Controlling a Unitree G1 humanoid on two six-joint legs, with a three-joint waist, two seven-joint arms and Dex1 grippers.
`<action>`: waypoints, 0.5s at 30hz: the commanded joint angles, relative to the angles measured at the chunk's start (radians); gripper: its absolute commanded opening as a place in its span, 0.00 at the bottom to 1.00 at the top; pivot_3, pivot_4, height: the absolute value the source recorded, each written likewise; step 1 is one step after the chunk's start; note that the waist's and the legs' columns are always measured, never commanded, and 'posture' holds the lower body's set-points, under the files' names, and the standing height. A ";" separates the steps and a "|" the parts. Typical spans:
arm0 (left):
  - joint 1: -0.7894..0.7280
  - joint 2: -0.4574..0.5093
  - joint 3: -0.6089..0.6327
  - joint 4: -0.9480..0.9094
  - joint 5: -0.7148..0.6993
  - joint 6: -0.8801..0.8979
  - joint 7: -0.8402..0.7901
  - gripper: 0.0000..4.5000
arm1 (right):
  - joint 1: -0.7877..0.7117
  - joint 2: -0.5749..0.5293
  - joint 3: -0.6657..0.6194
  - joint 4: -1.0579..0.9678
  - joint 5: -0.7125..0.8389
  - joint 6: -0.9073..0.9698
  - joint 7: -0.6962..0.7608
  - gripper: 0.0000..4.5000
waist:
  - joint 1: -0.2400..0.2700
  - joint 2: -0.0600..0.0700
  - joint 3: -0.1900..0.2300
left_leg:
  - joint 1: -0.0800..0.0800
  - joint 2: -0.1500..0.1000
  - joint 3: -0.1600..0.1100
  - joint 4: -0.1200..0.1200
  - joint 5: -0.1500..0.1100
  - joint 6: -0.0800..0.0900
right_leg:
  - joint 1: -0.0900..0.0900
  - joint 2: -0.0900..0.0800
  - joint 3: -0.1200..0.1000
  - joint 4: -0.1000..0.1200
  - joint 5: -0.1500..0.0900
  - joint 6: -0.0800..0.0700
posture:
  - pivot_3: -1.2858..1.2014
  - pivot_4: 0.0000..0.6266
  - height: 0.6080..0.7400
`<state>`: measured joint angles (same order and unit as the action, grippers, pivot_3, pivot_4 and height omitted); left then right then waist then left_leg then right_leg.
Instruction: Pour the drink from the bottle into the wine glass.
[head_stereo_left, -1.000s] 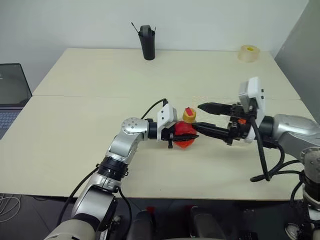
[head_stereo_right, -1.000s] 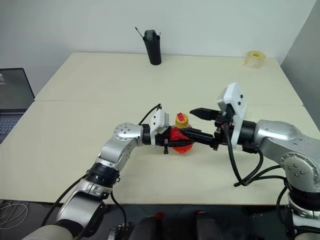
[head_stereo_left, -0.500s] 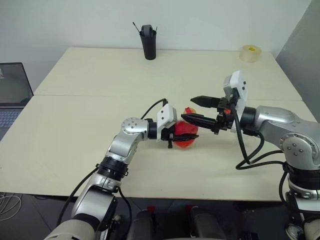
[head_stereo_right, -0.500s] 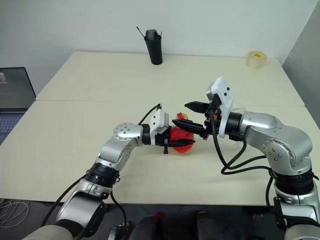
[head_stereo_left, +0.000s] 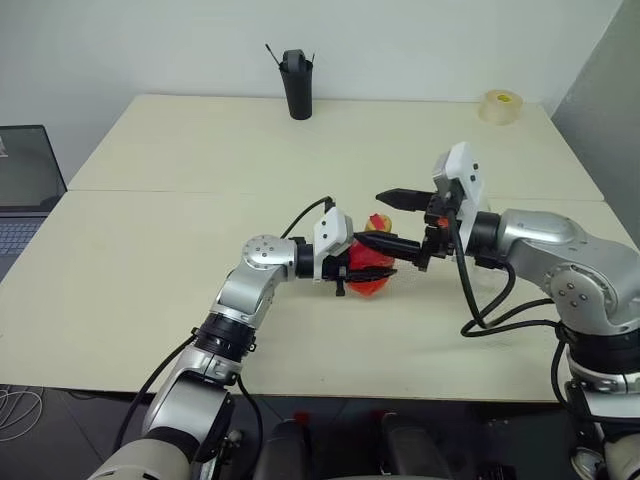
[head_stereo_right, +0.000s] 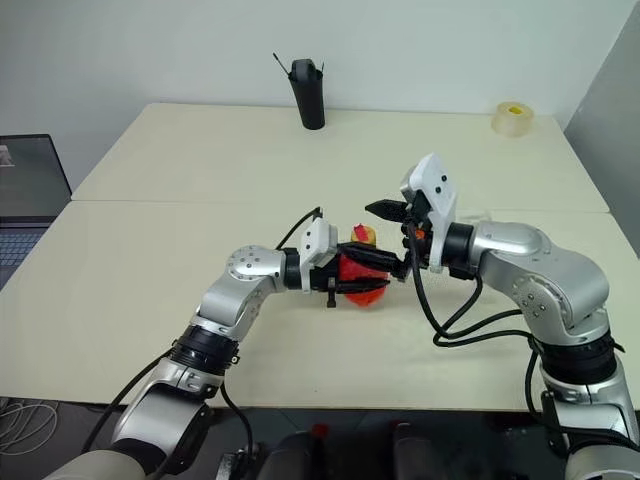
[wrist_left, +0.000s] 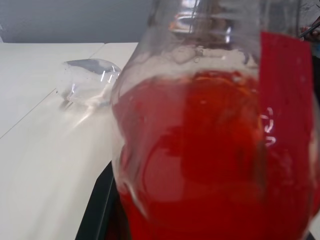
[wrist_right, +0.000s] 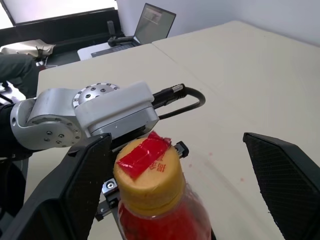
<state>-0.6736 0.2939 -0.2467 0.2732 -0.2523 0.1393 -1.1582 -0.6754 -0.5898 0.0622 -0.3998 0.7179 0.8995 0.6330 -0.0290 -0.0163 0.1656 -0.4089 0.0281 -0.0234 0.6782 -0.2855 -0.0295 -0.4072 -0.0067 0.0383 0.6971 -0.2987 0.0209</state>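
Two pale tabletops set edge to edge make up the table, the biggest thing here. A laptop sits off its left side. Over the table's middle, the left claw is clenched on the bottle, held upright with its rounded body full of the drink, bright red up to the shoulder. The right claw stands released, jaws spread wide, one finger on each side of the bottle's yellowish cap, which carries a red sticker; neither finger touches it. The wine glass stands on the table beyond the bottle, clear and apart from it. At the far edge stand a black pen holder and a tape roll.
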 joint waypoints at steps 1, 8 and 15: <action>-0.016 -0.007 0.018 -0.063 -0.016 -0.018 0.004 0.35 | -0.028 0.015 0.014 0.016 -0.039 -0.042 0.016 1.00 | 0.000 0.000 0.000 | 0.000 0.000 0.000 0.000 0.000 0.000 | 0.000 0.000 0.000 0.000 0.000 0.000 | 0.52 0.24 1.00; -0.017 -0.006 0.017 -0.069 -0.019 -0.012 0.008 0.35 | -0.040 0.027 0.020 0.065 -0.090 -0.074 0.038 1.00 | 0.000 0.000 0.000 | 0.000 0.000 0.000 0.000 0.000 0.000 | 0.000 0.000 0.000 0.000 0.000 0.000 | 0.52 0.24 1.00; -0.015 0.000 0.020 -0.070 -0.020 -0.014 0.010 0.35 | 0.053 -0.088 -0.102 0.018 -0.051 -0.053 0.089 1.00 | 0.001 0.000 0.000 | 0.000 0.000 0.000 0.000 0.000 0.000 | 0.000 -0.001 0.000 0.000 0.000 0.000 | 0.52 0.24 1.00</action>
<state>-0.6729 0.2974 -0.2491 0.2732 -0.2494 0.1476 -1.1417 -0.6387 -0.6382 0.0414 -0.3705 0.6666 0.8397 0.7230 -0.0279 -0.0163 0.1656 -0.4092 0.0285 -0.0235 0.6782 -0.2854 -0.0296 -0.4072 -0.0080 0.0381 0.6968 -0.2987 0.0209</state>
